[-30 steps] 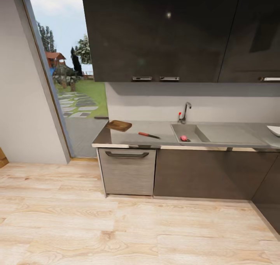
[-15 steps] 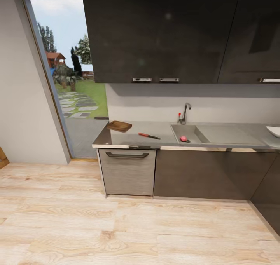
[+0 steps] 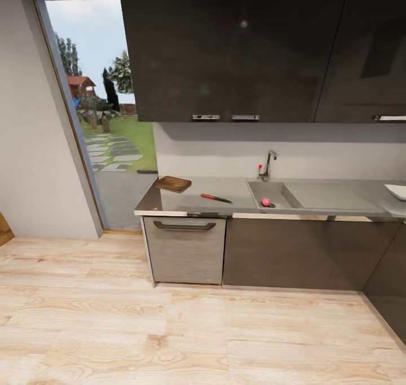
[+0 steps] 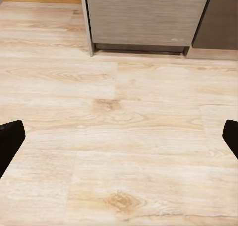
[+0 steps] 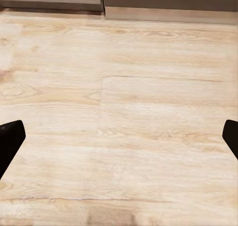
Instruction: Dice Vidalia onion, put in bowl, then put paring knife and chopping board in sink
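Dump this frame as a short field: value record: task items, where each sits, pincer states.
onion: small pinkish-red round onion in the grey steel sink basin
board: dark brown wooden chopping board at the grey countertop end near the doorway
knife: red-handled paring knife flat between board and sink
bowl: white bowl, cut by the head view's edge
left pincer: open, over the wood floor
right pincer: open, over the floor

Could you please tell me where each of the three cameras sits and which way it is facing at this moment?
Head view: high on the robot, facing the countertop, sink and wall cabinets.
Left wrist view: on the left arm, looking down at the wooden floor; the left end effector has fingertips at both edges, spread.
Right wrist view: same, with the right end effector.
Both wrist views share floor and cabinet bases.
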